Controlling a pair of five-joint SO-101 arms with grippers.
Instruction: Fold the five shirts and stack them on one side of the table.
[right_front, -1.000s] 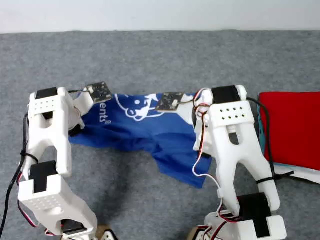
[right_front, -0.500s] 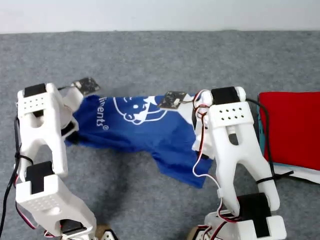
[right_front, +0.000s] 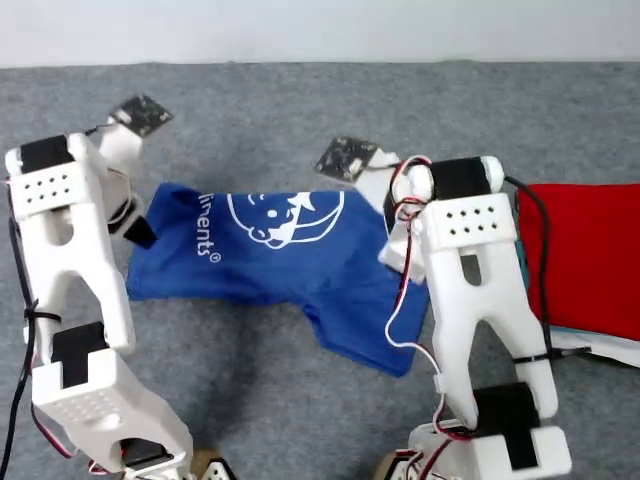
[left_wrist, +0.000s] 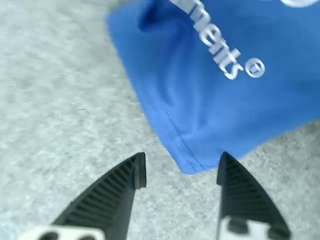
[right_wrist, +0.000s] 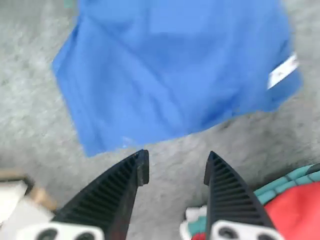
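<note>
Across the table (right_front: 300, 110), folded in half lengthwise, print up, likely for further folding: blue shirt (right_front: 300, 260). Piled at the right edge, keeping finished ones aside: red shirt (right_front: 590, 260). Poised above blue edges: left pincer (left_wrist: 180, 175), right pincer (right_wrist: 175, 170), both apart, empty.

We see bright, even light; faint soft shadows edge the blue printed shirt (right_front: 300, 260) on the grey felt tabletop (right_front: 300, 110).

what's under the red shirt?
A teal layer and a white layer peek out beneath the red shirt. Red covers the rest, so how many pieces lie there can't be told.
</note>
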